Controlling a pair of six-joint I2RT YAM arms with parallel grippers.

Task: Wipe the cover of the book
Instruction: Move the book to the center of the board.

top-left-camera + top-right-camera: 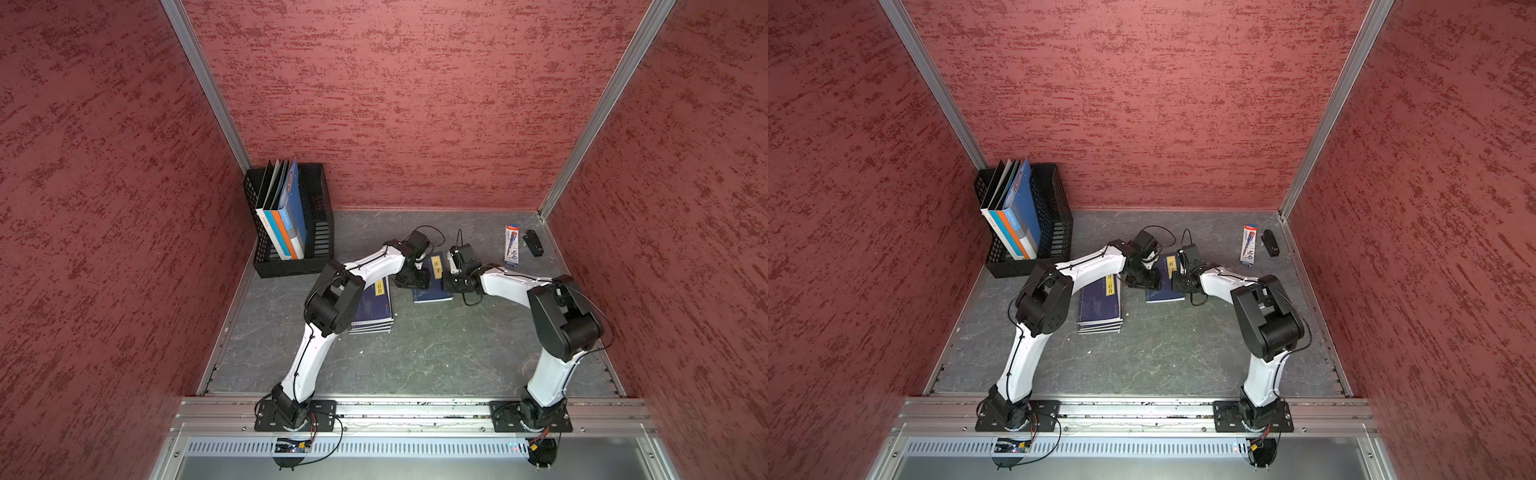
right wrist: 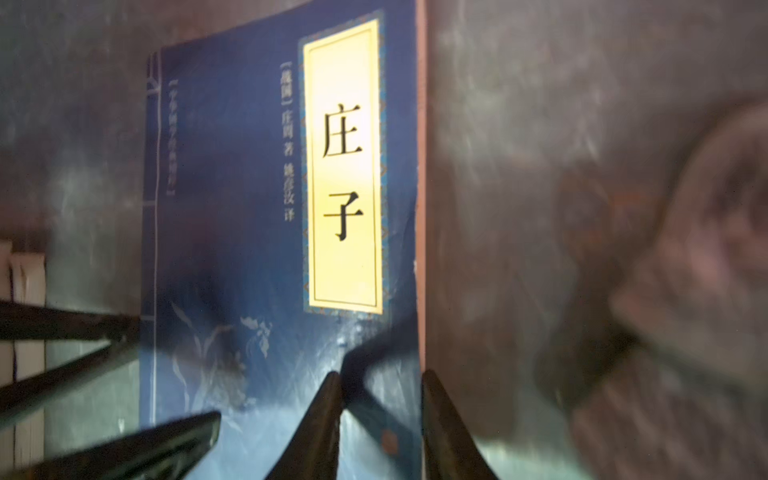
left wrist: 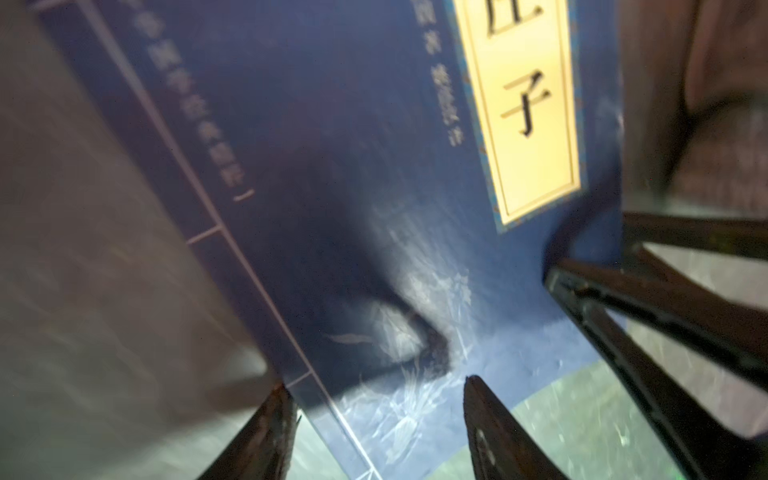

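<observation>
Over one book (image 1: 434,289), left end effector (image 3: 376,382) gapes empty, right end effector (image 2: 380,374) narrowly parted, empty.

I am counting one lone book (image 1: 434,290), one stack of books (image 1: 376,311) and one file rack (image 1: 322,216). I am also counting one pen packet (image 1: 512,245) and one small black object (image 1: 533,243).

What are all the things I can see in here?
lone book: one, blue with yellow label, table middle
book pile: one, blue, under the left arm
file rack: one, black, back corner
folders: several, blue, orange, white, in rack
pen pack: one, white and red, back
small object: one, black, beside pen pack
table: one, grey
left end effector: one, black, at lone book
right end effector: one, black, at lone book
</observation>
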